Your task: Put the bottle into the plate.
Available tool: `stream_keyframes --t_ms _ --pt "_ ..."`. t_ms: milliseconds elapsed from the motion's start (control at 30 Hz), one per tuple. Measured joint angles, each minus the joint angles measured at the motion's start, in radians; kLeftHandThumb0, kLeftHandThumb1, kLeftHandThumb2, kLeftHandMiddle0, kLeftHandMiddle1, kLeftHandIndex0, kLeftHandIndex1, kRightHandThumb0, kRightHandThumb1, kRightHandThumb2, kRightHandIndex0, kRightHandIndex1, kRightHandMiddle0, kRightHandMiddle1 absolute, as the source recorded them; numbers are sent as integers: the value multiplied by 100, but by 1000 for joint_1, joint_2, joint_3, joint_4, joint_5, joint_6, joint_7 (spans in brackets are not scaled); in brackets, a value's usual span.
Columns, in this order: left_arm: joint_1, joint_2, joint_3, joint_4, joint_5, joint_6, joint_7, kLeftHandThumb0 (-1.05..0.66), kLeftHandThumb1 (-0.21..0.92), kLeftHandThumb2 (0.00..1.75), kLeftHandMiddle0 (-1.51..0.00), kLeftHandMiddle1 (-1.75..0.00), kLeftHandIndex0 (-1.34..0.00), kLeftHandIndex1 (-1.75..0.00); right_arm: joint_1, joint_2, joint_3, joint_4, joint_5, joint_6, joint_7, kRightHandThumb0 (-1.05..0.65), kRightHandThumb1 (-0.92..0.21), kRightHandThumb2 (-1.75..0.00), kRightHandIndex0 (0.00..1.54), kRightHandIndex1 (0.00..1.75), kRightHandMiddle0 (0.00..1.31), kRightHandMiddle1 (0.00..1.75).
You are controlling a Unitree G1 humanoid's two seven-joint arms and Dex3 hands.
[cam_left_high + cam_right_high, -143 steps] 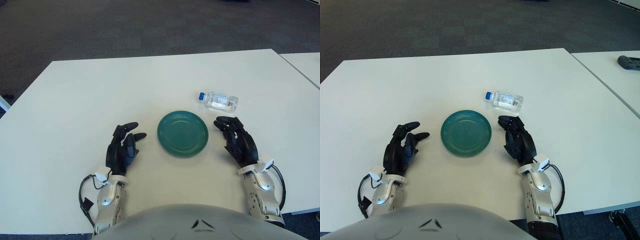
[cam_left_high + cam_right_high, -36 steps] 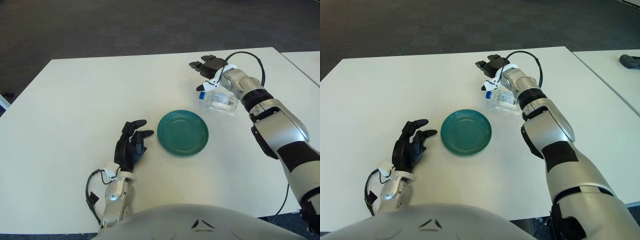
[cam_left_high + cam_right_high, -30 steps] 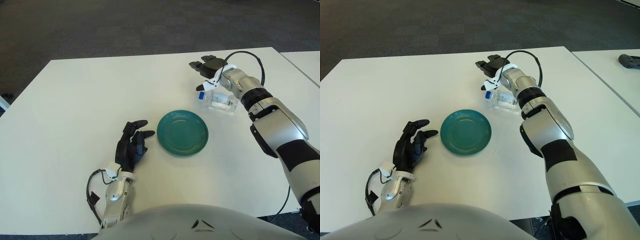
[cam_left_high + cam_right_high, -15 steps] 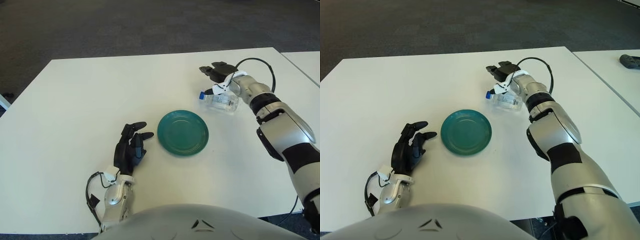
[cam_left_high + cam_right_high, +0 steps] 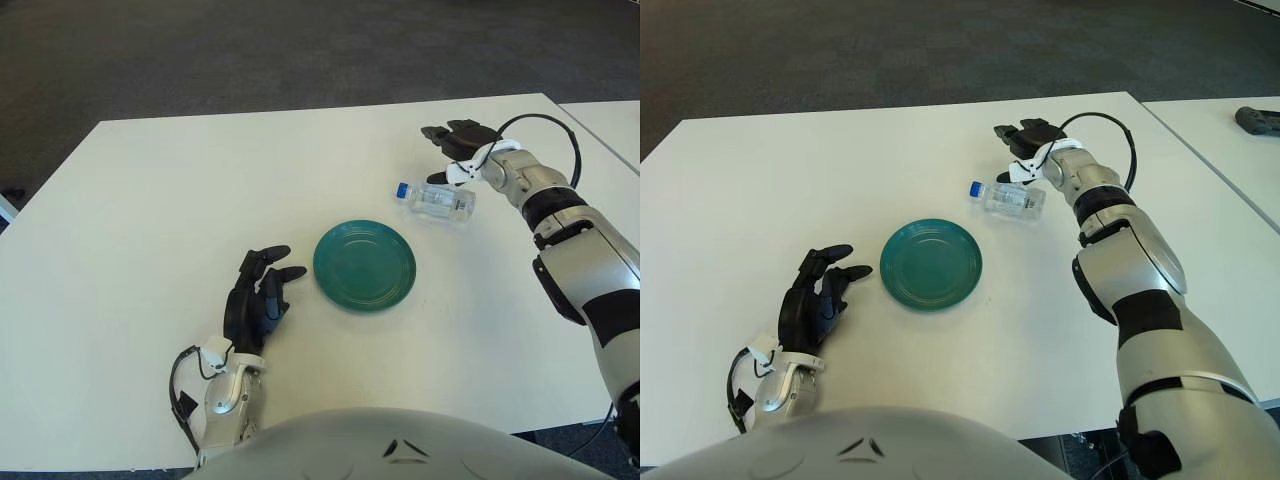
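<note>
A clear plastic bottle (image 5: 436,201) with a blue cap lies on its side on the white table (image 5: 160,200), cap pointing left. The round green plate (image 5: 365,265) sits near the table's middle, down-left of the bottle. My right hand (image 5: 457,138) hovers above and behind the bottle's right end, fingers spread, holding nothing. My left hand (image 5: 258,298) shows left of the plate with relaxed fingers.
A second white table (image 5: 1230,150) stands to the right across a narrow gap, with a dark object (image 5: 1258,122) on it. Dark carpet lies beyond the far edge.
My right hand has moved away and up, from in front of the bottle's right end to beyond it. The bottle and plate stay put. The left hand barely shifted.
</note>
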Motion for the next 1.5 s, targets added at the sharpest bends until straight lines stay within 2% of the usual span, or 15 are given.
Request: stream_keyframes --t_ms 433,667,1000,1500 --pt "20 9 23 -10 -23 -9 -20 -80 92 65 -57 -111 -30 -118 71 -44 -10 -63 27 -44 0 -105 -92 -62 0 0 0 0" --pt "24 14 31 -3 -28 -30 -36 -80 92 63 -58 -111 -30 -118 148 -77 -41 -170 66 -54 11 -105 -92 -62 0 0 0 0" --pt "21 16 36 3 -35 -34 -53 -82 92 62 -57 -109 -30 -117 242 -89 -55 -311 95 -98 36 -105 -92 -62 0 0 0 0" --pt "24 14 40 0 -27 -34 -53 -85 92 65 -58 -108 -31 -116 340 -119 -95 -405 117 -109 47 -105 -92 -61 0 0 0 0"
